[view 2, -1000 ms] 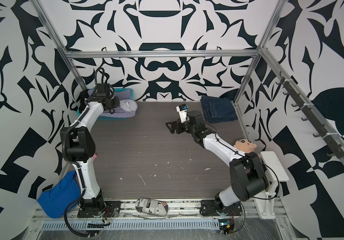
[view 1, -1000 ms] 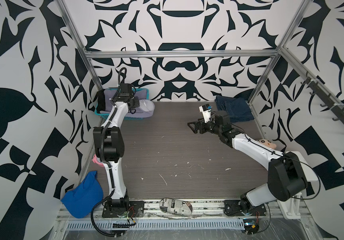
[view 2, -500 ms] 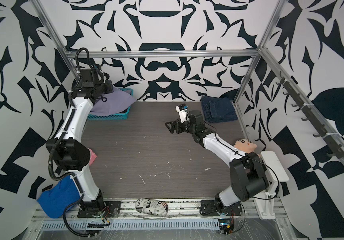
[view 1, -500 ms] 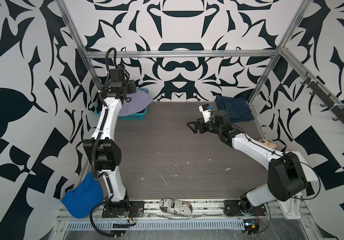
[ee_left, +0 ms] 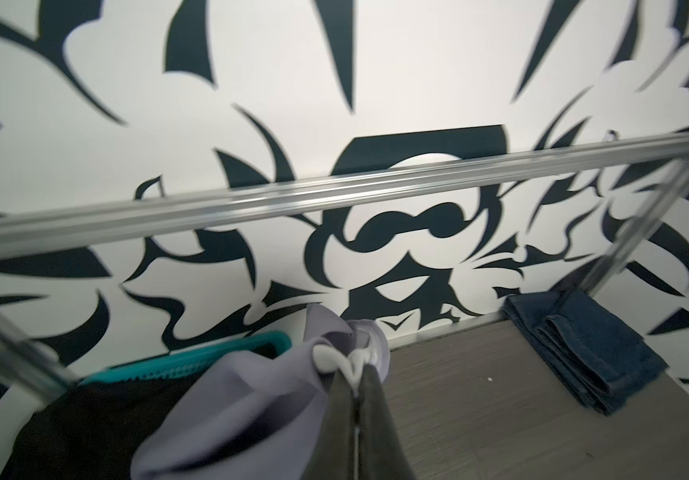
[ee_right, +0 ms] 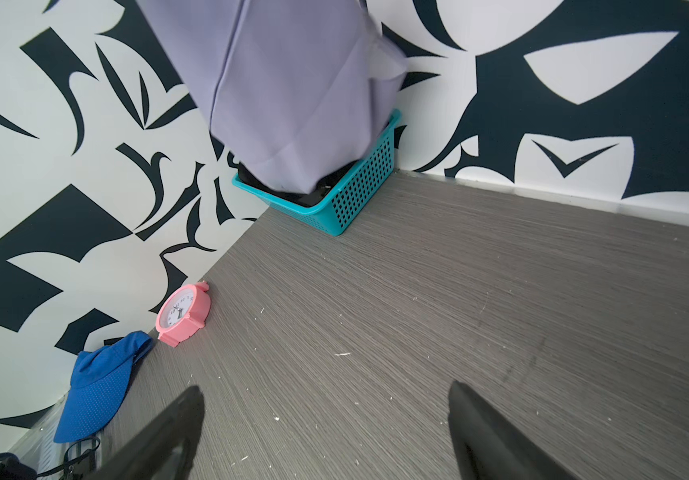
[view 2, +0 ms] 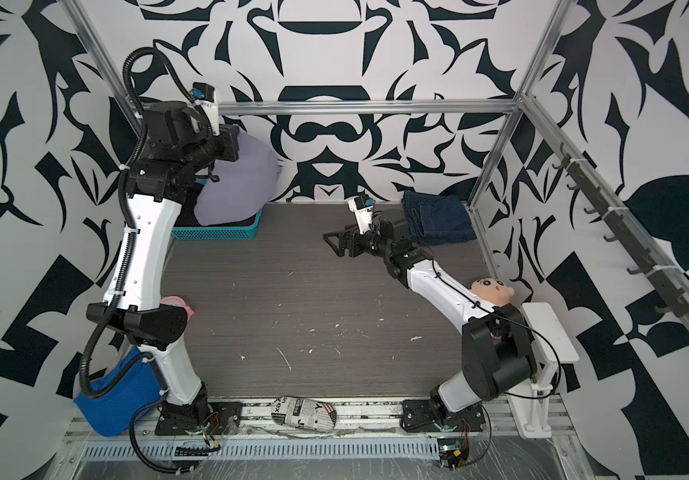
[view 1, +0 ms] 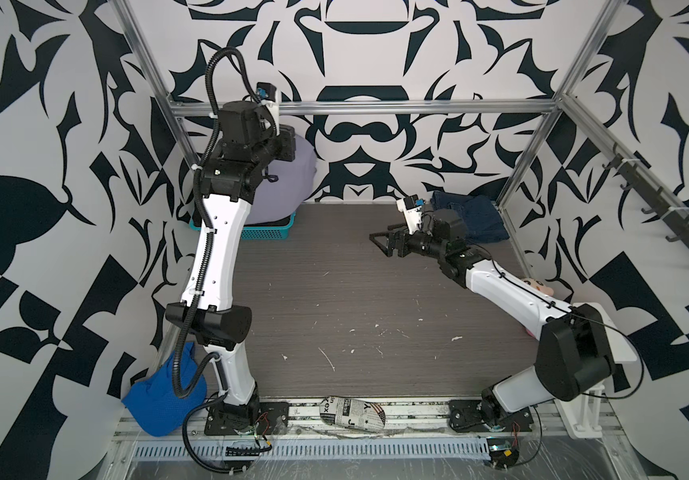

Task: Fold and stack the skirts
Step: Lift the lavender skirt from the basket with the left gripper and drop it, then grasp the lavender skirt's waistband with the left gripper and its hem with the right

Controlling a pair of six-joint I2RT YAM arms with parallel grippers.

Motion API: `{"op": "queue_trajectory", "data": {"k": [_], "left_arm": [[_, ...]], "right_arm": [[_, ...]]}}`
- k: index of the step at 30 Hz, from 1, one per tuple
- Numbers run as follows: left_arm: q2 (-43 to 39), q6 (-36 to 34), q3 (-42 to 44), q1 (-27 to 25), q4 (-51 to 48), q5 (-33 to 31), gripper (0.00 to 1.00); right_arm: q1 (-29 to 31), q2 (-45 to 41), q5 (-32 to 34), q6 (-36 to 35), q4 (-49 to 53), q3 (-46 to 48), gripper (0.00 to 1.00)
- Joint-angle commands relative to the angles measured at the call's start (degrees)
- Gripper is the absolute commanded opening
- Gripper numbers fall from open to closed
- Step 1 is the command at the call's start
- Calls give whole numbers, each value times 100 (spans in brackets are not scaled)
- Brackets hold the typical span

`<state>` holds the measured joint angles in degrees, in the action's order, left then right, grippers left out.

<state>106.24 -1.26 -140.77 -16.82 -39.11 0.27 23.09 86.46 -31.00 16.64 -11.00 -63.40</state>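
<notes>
Up goes the left gripper (ee_left: pixel 357 374), far higher than 1 second ago, when it sat low at the teal basket (view 1: pixel 268 232). Its jaws are pressed together on a bunched edge of the lavender skirt (view 1: pixel 289 183), which now hangs down with its bottom end in the basket, over the black skirt (ee_left: pixel 85 415). The right gripper (view 1: pixel 384 243) has moved only slightly: jaws spread wide, empty, above the worktop (view 1: pixel 355 311). The denim skirt (view 1: pixel 476 220) stays folded in the far right corner.

black skirt (ee_left: pixel 85 428) — mostly hidden under lavender skirt (ee_left: pixel 226 415) | basket (ee_left: pixel 193 359) — partly covered
</notes>
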Motion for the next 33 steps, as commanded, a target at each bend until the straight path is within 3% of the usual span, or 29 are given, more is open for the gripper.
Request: {"op": "queue_trajectory", "data": {"k": [1, 5, 11, 13, 14, 15, 18, 22, 26, 33], "left_arm": [[-174, -526, 41, -570, -202, -37, 0], [-305, -415, 527, -1021, -50, -68, 0], [-556, 109, 2283, -1739, 943, -83, 0], [-594, 387, 2946, -1903, 1306, 109, 22], [-612, 604, 3357, -1968, 1629, 276, 40], [-625, 701, 3756, -2019, 1896, 687, 41], [-656, 1085, 4645, -2244, 2605, 1019, 52], [-956, 1157, 5168, -2370, 2554, 833, 60], [-1932, 1200, 6202, -2171, 2653, -99, 68], [-3265, 2675, 8263, -329, 2017, -245, 73]], "right_arm": [[-14, -465, 230, -28, -162, -138, 94], [-246, -988, 826, 91, 13, 76, 93], [-940, -1861, 1446, 415, 541, 537, 93], [-1095, -2068, 1626, 378, 864, 627, 93], [-1167, -2161, 1670, 337, 966, 705, 93], [-1221, -2247, 1715, 309, 1058, 785, 93], [-1279, -2412, 1911, 239, 1113, 1037, 93], [-1298, -2260, 1807, 299, 1064, 1076, 94], [-1297, -1885, 1439, 461, 1030, 1046, 93], [-1292, -1557, 1013, 788, 1361, 1725, 93]]}}
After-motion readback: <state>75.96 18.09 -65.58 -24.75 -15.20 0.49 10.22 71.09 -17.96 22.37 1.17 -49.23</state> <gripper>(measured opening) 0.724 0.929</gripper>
